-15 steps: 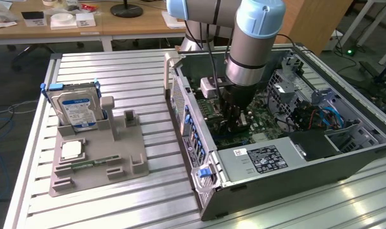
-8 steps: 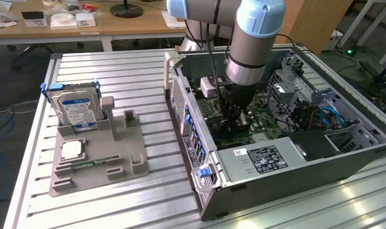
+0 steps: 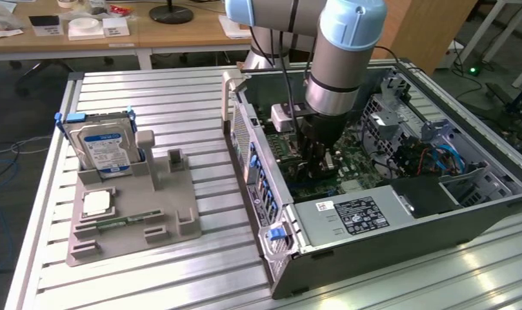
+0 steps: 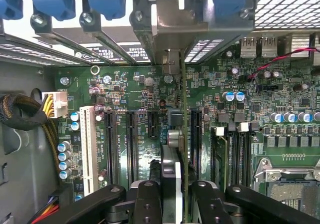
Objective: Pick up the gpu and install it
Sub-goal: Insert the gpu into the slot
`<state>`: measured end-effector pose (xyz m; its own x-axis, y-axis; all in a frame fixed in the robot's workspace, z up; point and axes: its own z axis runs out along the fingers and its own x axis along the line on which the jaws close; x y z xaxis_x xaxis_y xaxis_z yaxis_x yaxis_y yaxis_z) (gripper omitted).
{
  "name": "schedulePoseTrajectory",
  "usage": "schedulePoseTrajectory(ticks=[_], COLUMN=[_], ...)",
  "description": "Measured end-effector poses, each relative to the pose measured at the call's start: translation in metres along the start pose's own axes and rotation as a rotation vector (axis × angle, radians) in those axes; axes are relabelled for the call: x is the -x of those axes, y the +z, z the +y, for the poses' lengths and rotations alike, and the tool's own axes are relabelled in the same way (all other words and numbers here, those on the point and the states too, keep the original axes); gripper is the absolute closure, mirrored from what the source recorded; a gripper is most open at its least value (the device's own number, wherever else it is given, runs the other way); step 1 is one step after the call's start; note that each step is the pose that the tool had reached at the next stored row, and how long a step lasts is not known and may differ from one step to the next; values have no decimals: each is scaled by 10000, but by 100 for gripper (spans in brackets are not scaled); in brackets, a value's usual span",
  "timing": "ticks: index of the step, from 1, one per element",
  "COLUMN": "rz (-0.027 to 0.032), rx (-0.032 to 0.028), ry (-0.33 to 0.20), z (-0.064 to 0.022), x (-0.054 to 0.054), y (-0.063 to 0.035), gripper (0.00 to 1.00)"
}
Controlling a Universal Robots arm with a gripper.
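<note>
While the arm reached down into the open computer case [image 3: 433, 213] in the exterior view, its gripper [image 3: 319, 169] sat low over the green motherboard [image 3: 351, 165], near the case wall on that view's left. The fingers were hard to make out there, dark against the board. On the slatted table [image 3: 157, 97], well apart from the case toward the exterior view's left, a grey holder [image 3: 131, 219] carried an upright hard drive [image 3: 104, 147] with a blue-and-white label and a narrow memory stick [image 3: 119, 221] lying flat. From the wrist view, the gripper [image 4: 177, 196] was closed on the gpu [image 4: 172, 159], which stood edge-on between the two black fingers [image 4: 145, 204], its thin green board edge running up the middle toward its metal end bracket [image 4: 175, 22] at the case's rear openings. The card stood over the motherboard [image 4: 140, 94] among the black expansion slots [image 4: 131, 146]; whether its edge was seated in a slot could not be told.
</note>
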<state>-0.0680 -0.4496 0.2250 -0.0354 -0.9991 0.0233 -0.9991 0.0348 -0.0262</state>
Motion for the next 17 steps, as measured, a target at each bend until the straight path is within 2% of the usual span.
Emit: schedulePoseTrajectory(ticks=[17], rz=[4], rx=[1], ry=[-1], z=[-11], x=[0], y=[16], gripper=[72])
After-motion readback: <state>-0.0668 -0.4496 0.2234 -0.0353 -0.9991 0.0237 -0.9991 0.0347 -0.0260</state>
